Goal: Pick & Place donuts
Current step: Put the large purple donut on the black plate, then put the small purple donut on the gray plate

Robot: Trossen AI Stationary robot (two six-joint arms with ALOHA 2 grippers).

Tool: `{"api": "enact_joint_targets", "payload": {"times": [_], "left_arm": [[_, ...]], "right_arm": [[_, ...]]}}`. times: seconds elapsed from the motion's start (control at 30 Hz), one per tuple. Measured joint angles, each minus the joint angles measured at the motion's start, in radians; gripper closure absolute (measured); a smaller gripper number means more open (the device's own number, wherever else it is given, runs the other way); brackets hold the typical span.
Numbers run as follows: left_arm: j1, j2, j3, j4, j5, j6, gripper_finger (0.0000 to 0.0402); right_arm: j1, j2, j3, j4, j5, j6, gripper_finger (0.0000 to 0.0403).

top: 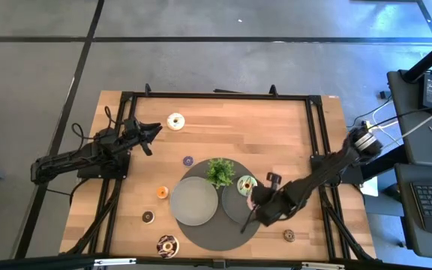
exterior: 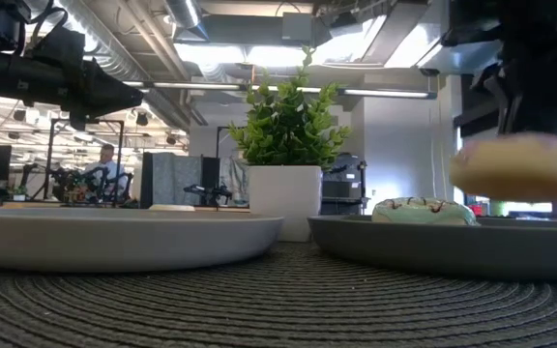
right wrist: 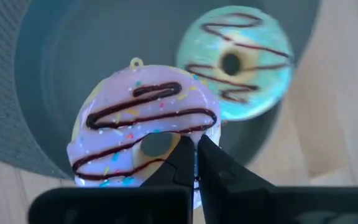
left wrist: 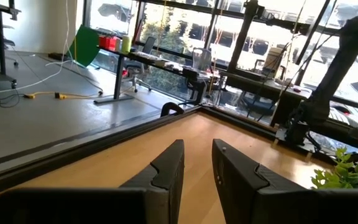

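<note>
Right gripper (right wrist: 196,142): pinched shut on the edge of the pink donut (right wrist: 135,118), one finger through the hole, it seems. Pink donut up in the air, over the plate (right wrist: 92,37), just beside the green donut (right wrist: 235,62) that lies flat there. To do this step well: go down slowly. Aim for the bare part of the plate, not on top of the green donut. Hold the pinch tight until the pink donut is touching the plate, or nearly so. Then open only a little, so the donut slips off the finger and does not jump. Lift straight up after, so no finger drags the donut or bumps the green one. Left gripper (top: 150,133): waiting far over on its own side of the table (top: 291,127), near the white donut (top: 175,121), fingers a small way apart, nothing between them. Hard to see: in the high view, most of the pink donut tucked under the right arm. In the low view, the pink donut fuzzy and cut off at the picture's edge, with the grip itself out of sight. In the right wrist view, no way to tell how high the donut hangs, and part of its icing behind the fingers. Best to trust the low view for height.
</note>
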Motion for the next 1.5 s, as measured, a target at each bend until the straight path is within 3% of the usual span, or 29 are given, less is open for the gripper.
{"api": "enact_joint_targets", "payload": {"times": [0.23,0.53,0.93,1.23,1.5], "left_arm": [[0.0,0.0,0.0,-0.007,0.0,0.0,0.0322],[0.0,0.0,0.0,-0.008,0.0,0.0,0.0322],[0.0,0.0,0.0,-0.008,0.001,0.0,0.0322],[0.0,0.0,0.0,-0.008,0.001,0.0,0.0322],[0.0,0.0,0.0,-0.007,0.001,0.0,0.0322]], "right_arm": [[0.017,0.129,0.101,-0.018,0.0,-0.009,0.0396],[0.027,0.168,0.117,-0.049,0.0,0.023,0.0377],[0.026,0.168,0.117,-0.05,-0.053,-0.005,0.0362],[0.026,0.158,0.117,-0.073,-0.044,-0.002,0.0295],[0.029,0.032,0.117,-0.176,-0.042,0.012,0.027]]}}
